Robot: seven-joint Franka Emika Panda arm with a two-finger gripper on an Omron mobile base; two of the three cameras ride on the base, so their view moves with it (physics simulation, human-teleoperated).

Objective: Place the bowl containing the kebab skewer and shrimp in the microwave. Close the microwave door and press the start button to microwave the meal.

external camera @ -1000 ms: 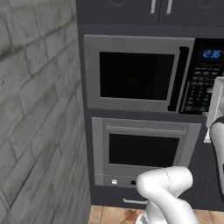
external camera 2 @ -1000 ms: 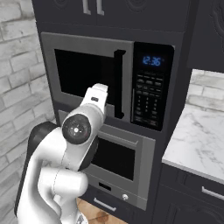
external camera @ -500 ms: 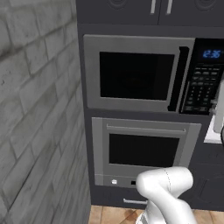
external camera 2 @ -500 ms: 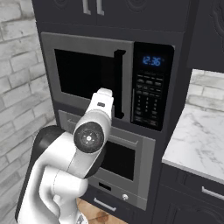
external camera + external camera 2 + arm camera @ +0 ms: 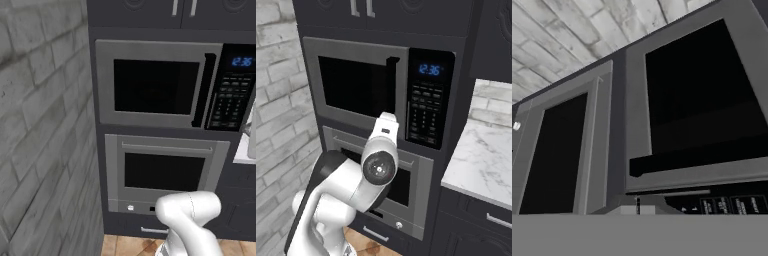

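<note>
Grey brick wall (image 5: 40, 135) fills the left side, next to a dark cabinet column (image 5: 466, 20) that carries two built-in appliances. The oven (image 5: 165, 172) sits in the lower half, with a horizontal bar handle across the top of its window. Directly above it is the microwave (image 5: 155, 85), and its door (image 5: 356, 82) is shut flat against the front, dark window facing out, black vertical handle (image 5: 201, 90) along the door's right edge. Right of the handle is the black keypad (image 5: 426, 112) with a blue display (image 5: 430, 69) above the buttons. A white marble surface (image 5: 481, 160) lies to the right of the column. The white arm (image 5: 378, 160) reaches up toward the microwave's lower right corner, near the handle and keypad. The hand (image 5: 637, 206) is pressed together, empty, its tips close to the strip between the door and the keypad. The bowl cannot be made out through the dark window.
</note>
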